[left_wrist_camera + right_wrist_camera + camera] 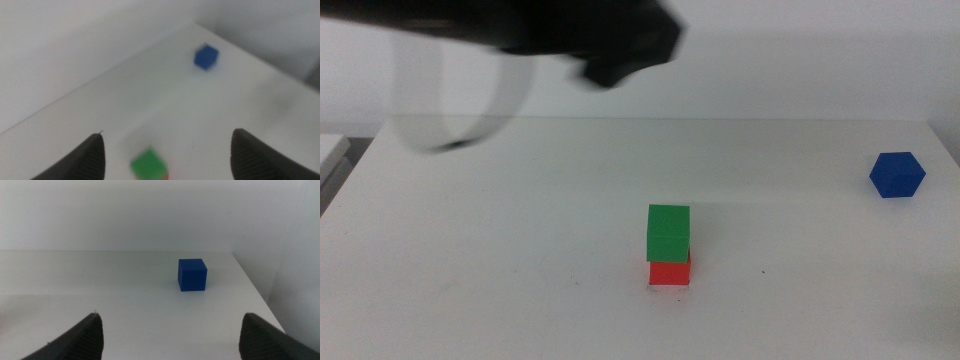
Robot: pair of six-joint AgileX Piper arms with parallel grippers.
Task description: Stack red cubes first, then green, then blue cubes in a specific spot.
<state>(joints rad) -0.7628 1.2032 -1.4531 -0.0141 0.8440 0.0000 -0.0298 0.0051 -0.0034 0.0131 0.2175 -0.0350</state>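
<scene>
Cube count: three in total, one of each colour.

Red cube: one. It sits on the white worktop near the centre of the middle view, at the bottom of a two-cube stack.

Green cube: one. It rests directly on the red cube, touching it, slightly offset and turned relative to the cube beneath. The left wrist view shows it blurred, with only a sliver of red visible under it.

Blue cube: one. It stands alone on the worktop, well apart from the stack, near the far right corner.

Left hand: raised above the worktop, over the stack. Its two jaws are spread wide and grip nothing. In the middle view the arm appears as a dark blurred form across the upper left.

Right hand: low over the worktop, facing the blue cube, which lies ahead of it, apart from the jaws. The jaws are spread wide and hold nothing.
</scene>
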